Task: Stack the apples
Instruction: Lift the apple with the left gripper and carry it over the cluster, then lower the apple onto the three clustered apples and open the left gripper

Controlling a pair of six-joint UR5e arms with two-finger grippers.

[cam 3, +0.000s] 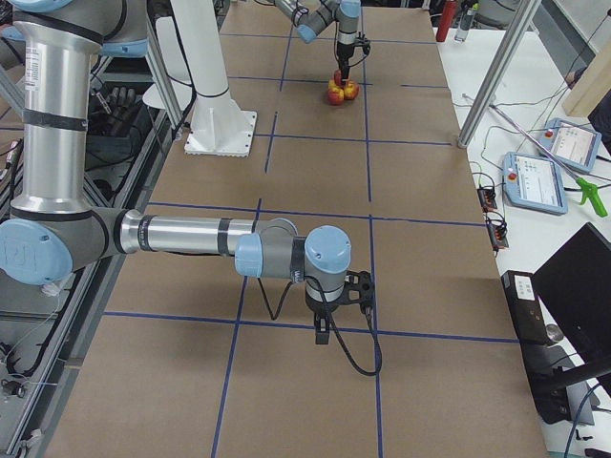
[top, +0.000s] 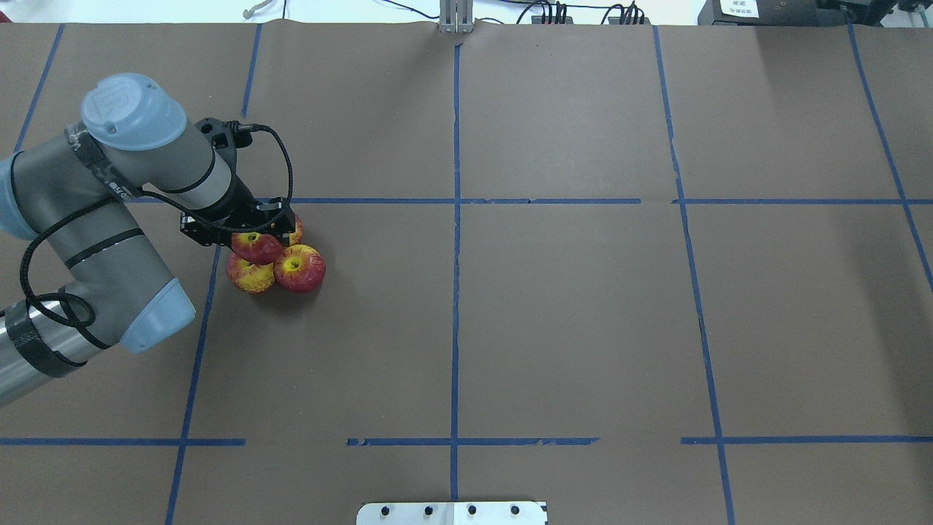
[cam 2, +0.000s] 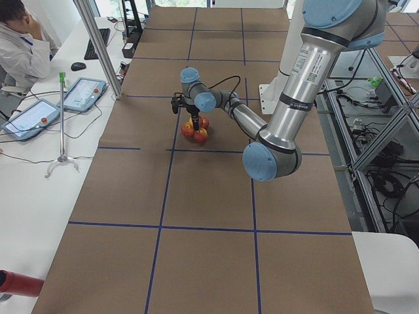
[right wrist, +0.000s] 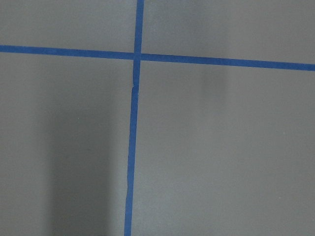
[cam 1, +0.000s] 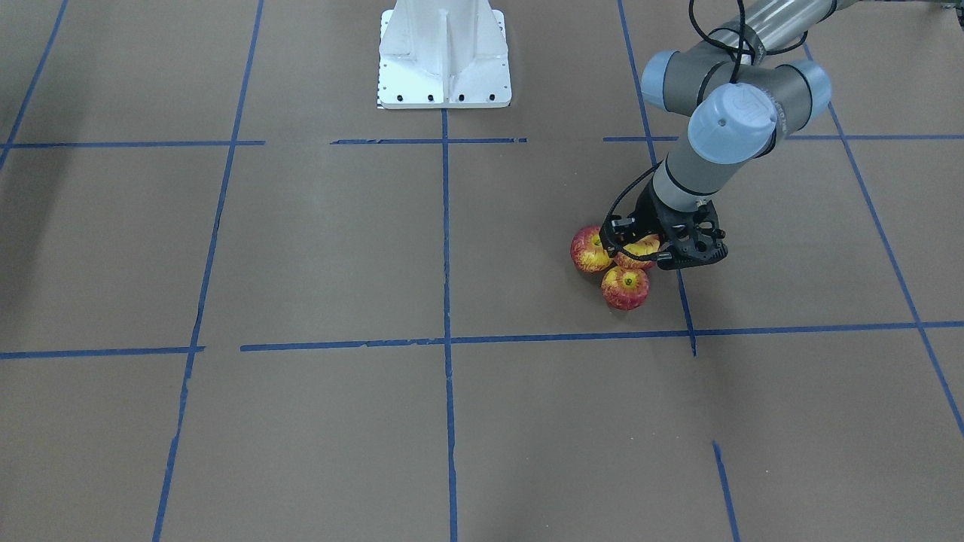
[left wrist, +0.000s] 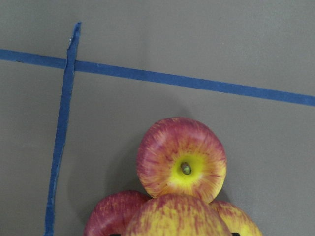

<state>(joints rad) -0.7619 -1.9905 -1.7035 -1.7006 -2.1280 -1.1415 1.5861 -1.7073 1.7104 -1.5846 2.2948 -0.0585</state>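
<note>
Top apple (top: 259,249) in left gripper (top: 248,230), stem dimple upward

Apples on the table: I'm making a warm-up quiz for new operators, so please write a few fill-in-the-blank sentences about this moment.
1. The gripper over the apples belongs to the robot's ___ arm.
2. The front-facing view shows ___ apples.
3. The lines on the brown table are ___ tape.
Missing words: left; three; blue.
</note>
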